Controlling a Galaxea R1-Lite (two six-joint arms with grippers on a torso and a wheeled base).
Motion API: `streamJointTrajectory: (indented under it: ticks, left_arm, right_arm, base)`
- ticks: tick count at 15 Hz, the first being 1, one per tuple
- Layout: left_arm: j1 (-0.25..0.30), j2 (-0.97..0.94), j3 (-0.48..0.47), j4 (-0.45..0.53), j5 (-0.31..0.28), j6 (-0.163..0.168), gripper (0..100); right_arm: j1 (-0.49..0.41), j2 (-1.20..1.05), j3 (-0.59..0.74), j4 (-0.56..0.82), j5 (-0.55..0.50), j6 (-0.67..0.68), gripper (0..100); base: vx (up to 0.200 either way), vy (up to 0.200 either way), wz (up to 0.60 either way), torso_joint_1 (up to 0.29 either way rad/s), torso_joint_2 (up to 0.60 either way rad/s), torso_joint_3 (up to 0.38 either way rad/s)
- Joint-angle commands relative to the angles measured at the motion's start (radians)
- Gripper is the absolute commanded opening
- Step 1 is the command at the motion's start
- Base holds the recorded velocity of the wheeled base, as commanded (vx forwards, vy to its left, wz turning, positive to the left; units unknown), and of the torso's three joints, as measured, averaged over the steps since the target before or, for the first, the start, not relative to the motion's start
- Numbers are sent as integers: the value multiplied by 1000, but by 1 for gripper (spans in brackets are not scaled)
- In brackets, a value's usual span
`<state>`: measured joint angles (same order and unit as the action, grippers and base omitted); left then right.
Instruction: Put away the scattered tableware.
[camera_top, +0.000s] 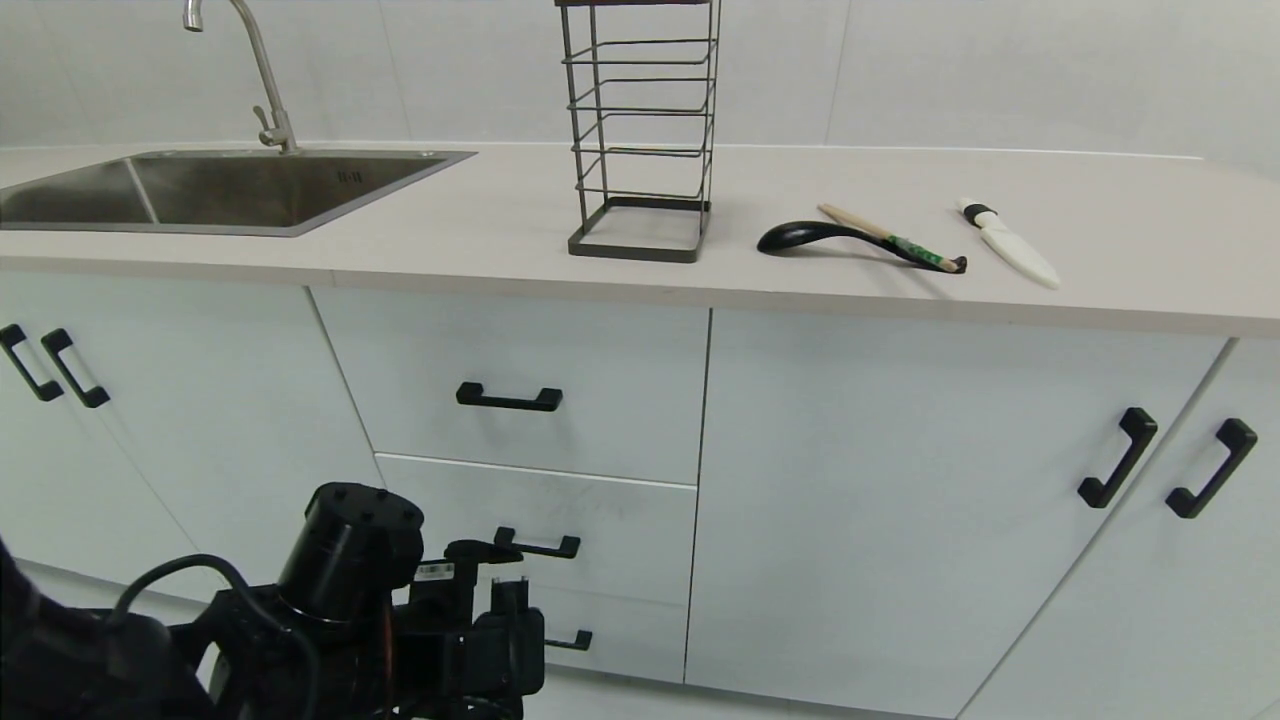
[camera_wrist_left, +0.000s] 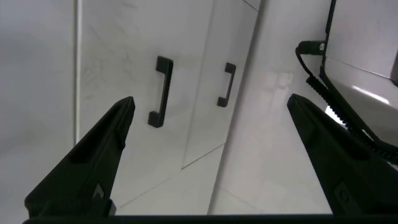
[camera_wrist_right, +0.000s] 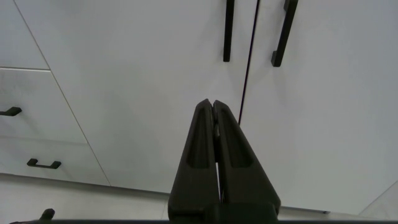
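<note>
The fingers (camera_wrist_left: 99, 155) of the left gripper (camera_wrist_left: 210, 102) are spread wide apart with nothing between them. They face white cabinet doors (camera_wrist_left: 124, 56) with black handles. In the head view this arm sits low in front of the drawers (camera_top: 520, 400), well below the table (camera_top: 480, 235). The right gripper (camera_wrist_right: 213, 106) has its fingers pressed flat together, with nothing between them, and points at another pair of white doors.

At the far left of the table a steel sink (camera_top: 240, 228) is set into the top, with a curved faucet (camera_top: 262, 75) behind it. Near the middle a tall dark wire rack (camera_top: 634, 250) stands upright, with nothing on its tiers. Right of the rack a black ladle (camera_top: 800, 237) lies with its bowl towards the rack and its handle running off to the right. The chopsticks (camera_top: 885, 235), wooden with a green band, lie slanted across that handle and touch it. Just beside the handle's end, but apart from it, a white knife (camera_top: 1010, 247) with a black band lies at an angle, its tip towards the table's front edge.
</note>
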<state>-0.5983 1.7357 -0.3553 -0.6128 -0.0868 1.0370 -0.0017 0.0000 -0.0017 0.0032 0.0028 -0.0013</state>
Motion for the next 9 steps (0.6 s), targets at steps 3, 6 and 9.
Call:
streamJointTrajectory:
  ticks: [3,6,9]
  left_arm:
    - [20,136,18,-99,64,5,100]
    - [31,297,24,-254,70,5,100]
    - [43,433,24,-473,64,-5,100]
  right_arm:
    - [0,2,0,0,0,0,0]
    - [0,2,0,0,0,0,0]
    - [0,2,0,0,0,0,0]
  base:
    - [0,0,0,0,0,0]
    - [0,0,0,0,0,0]
    - [0,0,0,0,0,0]
